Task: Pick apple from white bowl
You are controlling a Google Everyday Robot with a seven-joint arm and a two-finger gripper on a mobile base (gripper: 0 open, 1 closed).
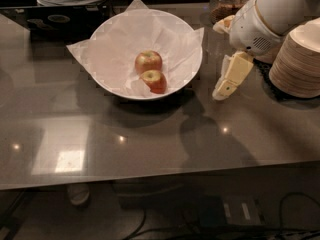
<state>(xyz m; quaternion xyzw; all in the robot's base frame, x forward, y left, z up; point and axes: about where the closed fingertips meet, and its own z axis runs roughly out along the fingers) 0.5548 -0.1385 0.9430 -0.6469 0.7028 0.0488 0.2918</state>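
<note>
The gripper [222,91] hangs just outside the rim of the white bowl [186,76], low over the table [150,149] — fully open. The apple [155,80] lies well inside the bowl, touching the bigger apple [148,61] beyond it. The risks — catching the rim on entry, snagging crinkled paper, or nudging the wrong fruit.

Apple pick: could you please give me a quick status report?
Gripper right of white bowl, above table, clear of rim. Apple in bowl, untouched, close beside bigger apple. Nothing between gripper and bowl.
</note>
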